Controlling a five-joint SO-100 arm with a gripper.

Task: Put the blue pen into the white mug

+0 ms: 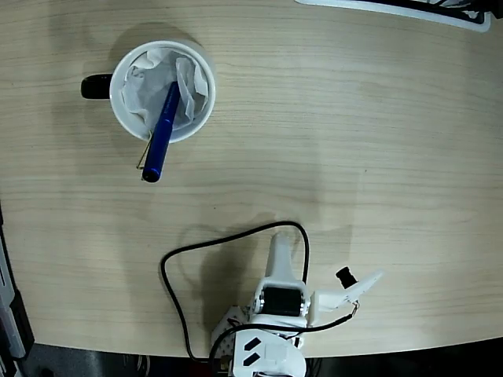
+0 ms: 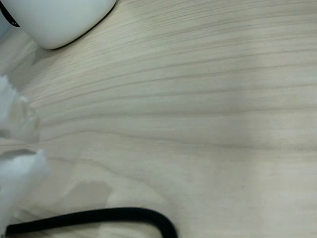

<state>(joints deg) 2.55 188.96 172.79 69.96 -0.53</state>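
Note:
The white mug stands at the upper left of the fixed view, its black handle pointing left and crumpled white paper inside. The blue pen leans in the mug. Its upper end sticks out over the near rim, and its thin clip shows beside it. My gripper is folded back near the table's front edge, far from the mug, its fingers together in one narrow taper with nothing held. In the wrist view the mug's lower wall shows at the top left. Blurred white finger parts sit at the left edge.
A black cable loops on the table in front of the arm's base and crosses the bottom of the wrist view as the cable. A white-and-black object lies at the top right edge. Bare wood lies between arm and mug.

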